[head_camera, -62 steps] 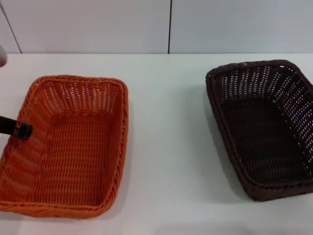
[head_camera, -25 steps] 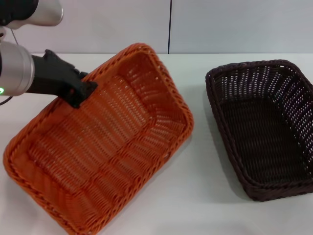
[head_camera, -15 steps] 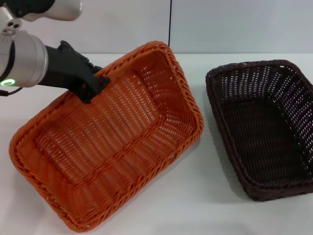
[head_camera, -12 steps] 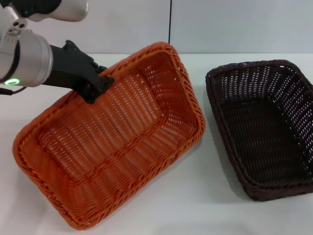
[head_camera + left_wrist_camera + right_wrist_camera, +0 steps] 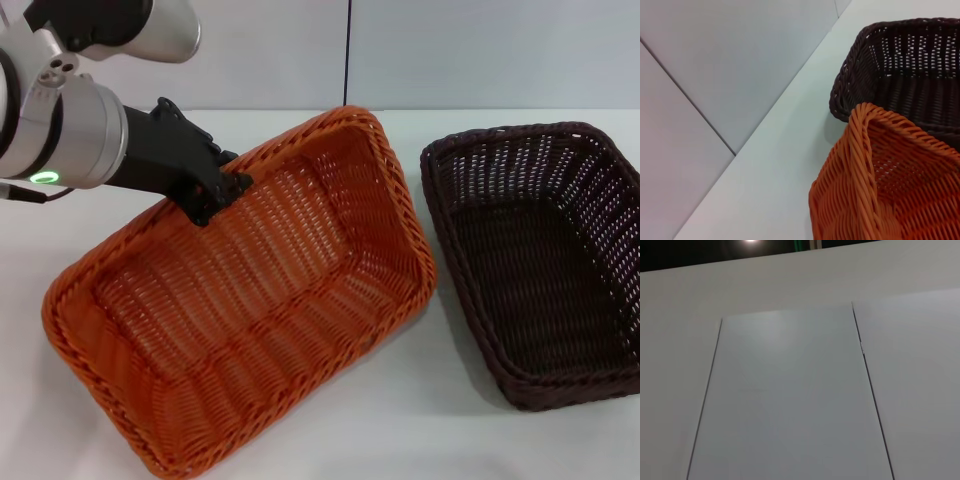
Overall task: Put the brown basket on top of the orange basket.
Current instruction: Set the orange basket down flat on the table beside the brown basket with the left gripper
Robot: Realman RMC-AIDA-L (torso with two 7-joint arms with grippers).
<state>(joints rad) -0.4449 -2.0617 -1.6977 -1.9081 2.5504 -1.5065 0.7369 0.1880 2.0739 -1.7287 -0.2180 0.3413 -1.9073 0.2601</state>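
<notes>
Head view: my left gripper [image 5: 218, 195] is clamped on the long braided rim of the orange basket [image 5: 250, 300], which is held skewed above the white table [image 5: 330, 440], one corner turned toward the brown basket [image 5: 540, 260]; that basket lies flat to the orange basket's right, just beside it but not touching. Left wrist view: the orange basket's corner [image 5: 875, 175] stands in front of the brown basket [image 5: 900, 70]. Right wrist view: only a pale panelled wall [image 5: 790, 400]; my right gripper does not show.
</notes>
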